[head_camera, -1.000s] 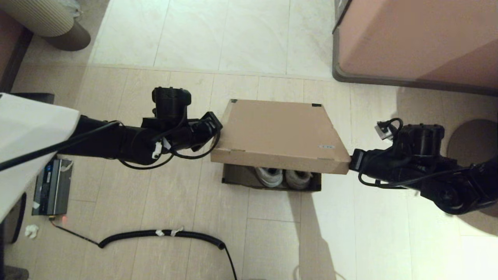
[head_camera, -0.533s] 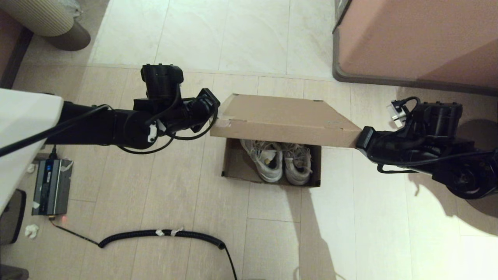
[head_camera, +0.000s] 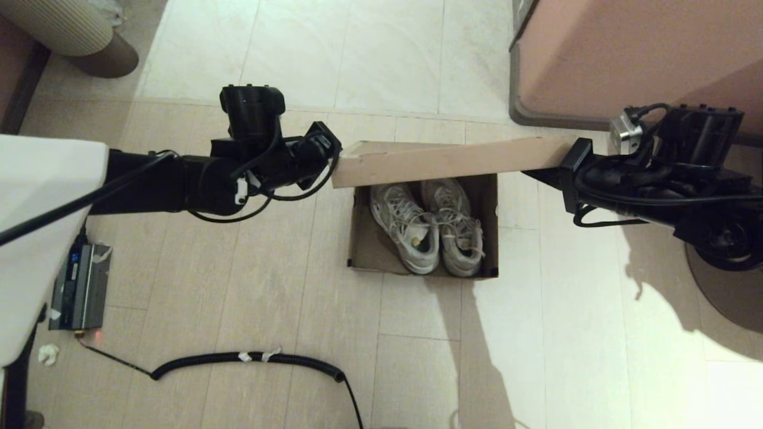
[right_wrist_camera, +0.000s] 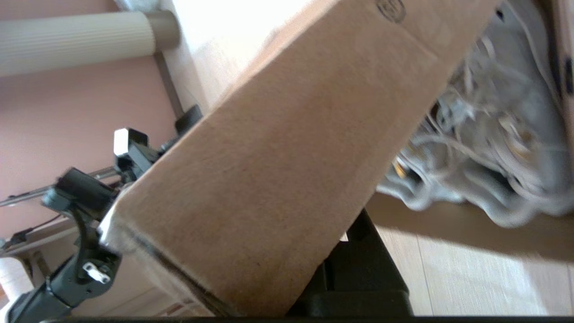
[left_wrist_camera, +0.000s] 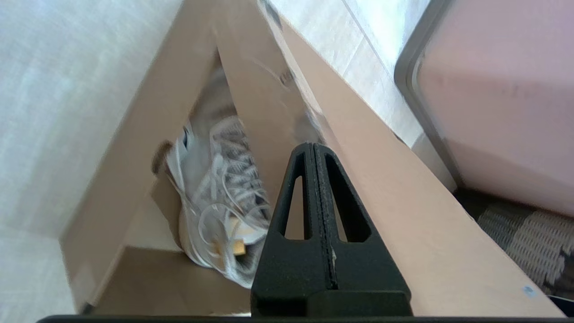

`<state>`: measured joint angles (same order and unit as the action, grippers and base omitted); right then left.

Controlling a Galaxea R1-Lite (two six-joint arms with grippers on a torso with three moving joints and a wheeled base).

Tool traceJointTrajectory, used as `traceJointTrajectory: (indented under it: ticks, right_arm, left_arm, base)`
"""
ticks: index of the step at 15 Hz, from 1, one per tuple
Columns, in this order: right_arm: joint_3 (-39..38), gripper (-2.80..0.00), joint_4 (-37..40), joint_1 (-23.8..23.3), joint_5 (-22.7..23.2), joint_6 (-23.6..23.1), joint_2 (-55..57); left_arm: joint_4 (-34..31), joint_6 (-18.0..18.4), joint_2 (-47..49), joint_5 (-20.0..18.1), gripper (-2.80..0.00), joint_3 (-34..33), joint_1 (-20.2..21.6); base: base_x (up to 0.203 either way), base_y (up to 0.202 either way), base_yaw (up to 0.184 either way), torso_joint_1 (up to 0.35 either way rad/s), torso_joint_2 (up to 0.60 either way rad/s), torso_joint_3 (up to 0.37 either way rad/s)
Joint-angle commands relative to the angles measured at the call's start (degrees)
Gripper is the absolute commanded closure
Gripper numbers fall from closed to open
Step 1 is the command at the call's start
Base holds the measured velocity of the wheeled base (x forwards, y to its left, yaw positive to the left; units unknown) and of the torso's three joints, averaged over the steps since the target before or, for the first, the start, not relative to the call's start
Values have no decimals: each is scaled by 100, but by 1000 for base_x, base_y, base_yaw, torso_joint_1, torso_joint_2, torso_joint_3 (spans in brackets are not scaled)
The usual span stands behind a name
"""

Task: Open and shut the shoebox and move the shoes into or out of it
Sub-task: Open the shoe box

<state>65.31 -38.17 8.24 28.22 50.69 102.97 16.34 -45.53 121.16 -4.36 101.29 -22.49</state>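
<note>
The brown cardboard shoebox (head_camera: 362,253) sits on the floor with its hinged lid (head_camera: 447,161) tipped up almost on edge at the far side. Both white lace-up shoes (head_camera: 429,229) lie side by side inside, fully exposed. My left gripper (head_camera: 334,150) is shut, its tip against the lid's left end; in the left wrist view its fingertips (left_wrist_camera: 312,148) meet beside the lid (left_wrist_camera: 403,202) with a shoe (left_wrist_camera: 215,197) below. My right gripper (head_camera: 569,162) presses the lid's right end. In the right wrist view the lid (right_wrist_camera: 278,157) hides most of its fingers (right_wrist_camera: 358,255), which look shut.
A large pinkish-brown furniture block (head_camera: 632,59) stands just behind the right arm. A grey power unit (head_camera: 77,286) and a coiled black cable (head_camera: 250,359) lie on the floor at the near left. A ribbed beige cylinder (head_camera: 65,30) is at the far left.
The lid has swung from about half raised over the box to almost upright. Both grippers rose and moved away with its ends, and the shoes came fully into view.
</note>
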Motion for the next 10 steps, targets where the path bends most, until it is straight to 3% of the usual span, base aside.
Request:
traceJointTrajectory:
  ticks: [1,6,10]
  right_arm:
    - [237,0,-18,-11,14,29,156]
    - [640,0,134,-4,167,25,285]
    - [1213,0,134,1,205,17,557]
  left_arm:
    - [10,-26,-30,28,0,5,88]
    - [-21,-17,-269,40,0,126,464]
    - [-635,-15,-873,-19,0,-212,435]
  base:
    - [0,0,0,0,0,0]
    - [0,0,0,0,0,0]
    - [0,0,0,0,0,0]
